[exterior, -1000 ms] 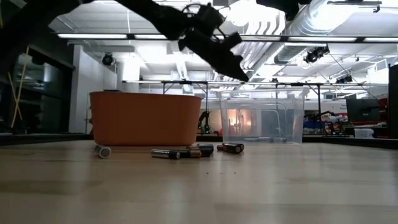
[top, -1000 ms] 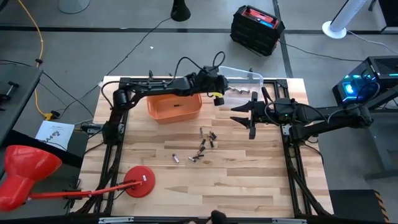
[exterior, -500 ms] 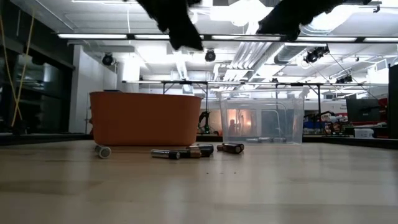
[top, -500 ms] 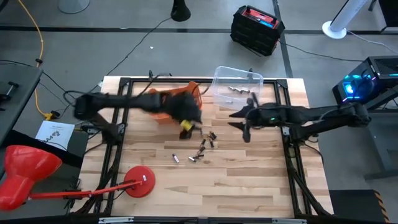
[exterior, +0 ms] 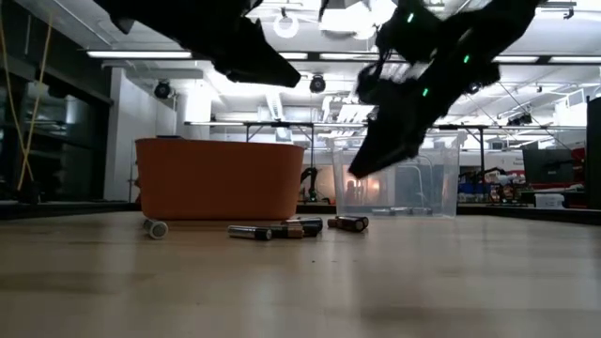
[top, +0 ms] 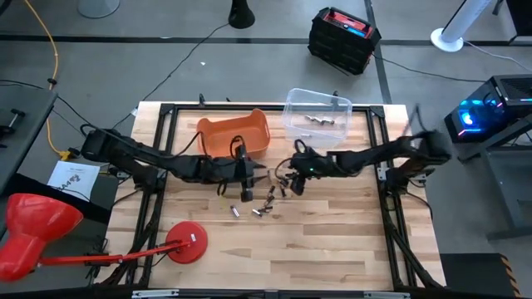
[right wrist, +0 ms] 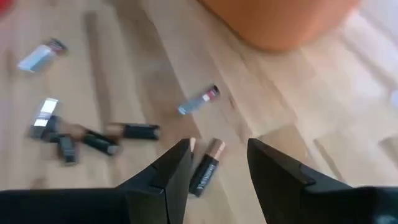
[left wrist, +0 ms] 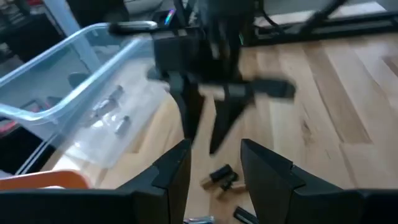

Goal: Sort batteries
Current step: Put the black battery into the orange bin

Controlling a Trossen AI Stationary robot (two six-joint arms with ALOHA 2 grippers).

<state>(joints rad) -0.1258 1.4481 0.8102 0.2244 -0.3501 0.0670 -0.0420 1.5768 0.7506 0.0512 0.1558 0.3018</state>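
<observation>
Both grippers hanging over batteries [top: 268, 199] on table [top: 332, 241]. Left gripper [top: 260, 178] fingers spread, holding nothing. Right gripper [top: 280, 172] fingers spread, holding nothing.

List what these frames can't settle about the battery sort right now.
- Inside of the orange plastic bin: the low view shows only its wall; in the high view the interior is too small to read.
- Label print on the small cylindrical batteries on the table: too blurred in the right wrist view.
- Left wrist view: motion blur smears the right gripper, open.
- Left gripper open, empty.
</observation>
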